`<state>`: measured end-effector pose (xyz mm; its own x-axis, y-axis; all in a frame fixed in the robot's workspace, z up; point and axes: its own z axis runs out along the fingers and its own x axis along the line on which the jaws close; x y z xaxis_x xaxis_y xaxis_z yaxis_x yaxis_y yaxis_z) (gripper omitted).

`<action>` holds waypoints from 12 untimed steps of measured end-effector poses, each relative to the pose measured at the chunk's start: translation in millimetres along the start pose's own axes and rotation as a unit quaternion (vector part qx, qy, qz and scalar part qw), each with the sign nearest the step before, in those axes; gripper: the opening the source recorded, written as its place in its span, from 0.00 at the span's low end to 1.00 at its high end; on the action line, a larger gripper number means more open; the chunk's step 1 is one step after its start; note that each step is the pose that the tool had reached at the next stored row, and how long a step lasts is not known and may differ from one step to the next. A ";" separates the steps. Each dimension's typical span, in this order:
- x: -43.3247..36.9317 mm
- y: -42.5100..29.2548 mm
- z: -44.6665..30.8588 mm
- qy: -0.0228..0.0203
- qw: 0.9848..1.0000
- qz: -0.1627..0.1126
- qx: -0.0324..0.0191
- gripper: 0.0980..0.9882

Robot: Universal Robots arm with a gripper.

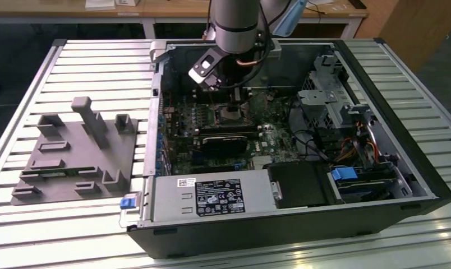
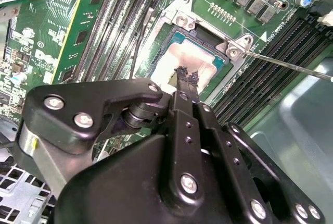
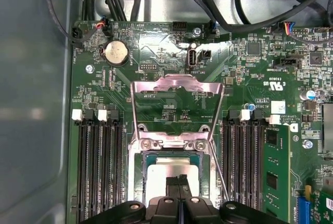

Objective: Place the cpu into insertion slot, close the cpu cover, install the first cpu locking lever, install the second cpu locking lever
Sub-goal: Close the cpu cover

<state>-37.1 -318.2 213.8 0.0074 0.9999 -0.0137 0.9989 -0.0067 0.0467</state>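
The end effector [image 2: 184, 76], fingers pressed together, is hanging just over the cpu [image 3: 165, 171]. The cpu is lying flat and face up in the slot [image 2: 183, 20], square to its rim, so no long axis. The cover [image 3: 177, 85] is standing open. Pressing off-centre is risking a tilted chip and bent pins.

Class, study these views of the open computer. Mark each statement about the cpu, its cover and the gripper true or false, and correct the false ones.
1. The cpu lies in the insertion slot. True.
2. The cpu cover is shut over the cpu. False: it is swung open, tipped back from the slot.
3. The fingers are together, right above the cpu. True.
4. The gripper hangs outside the computer case. False: it reaches inside the case, over the green board.
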 end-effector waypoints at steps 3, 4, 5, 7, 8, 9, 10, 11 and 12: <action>0.0 0.0 -0.6 0.000 1.000 0.000 0.000 0.01; 0.0 0.0 -1.0 0.000 1.000 0.000 0.000 0.01; -0.1 0.0 -1.3 0.000 1.000 0.000 0.000 0.01; 0.0 0.1 -2.0 0.000 1.000 0.000 0.000 0.01; 0.0 0.1 -2.3 0.000 1.000 0.000 0.000 0.01; 0.0 0.1 -2.7 0.001 1.000 0.000 0.000 0.01; 0.0 0.1 -3.0 0.000 1.000 0.000 0.000 0.01; 0.0 0.2 -3.3 0.001 1.000 0.000 0.000 0.01; 0.0 0.2 -3.5 0.001 1.000 0.000 0.000 0.01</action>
<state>-37.1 -318.2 217.3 0.0074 0.9999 -0.0126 0.9989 -0.0068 0.0467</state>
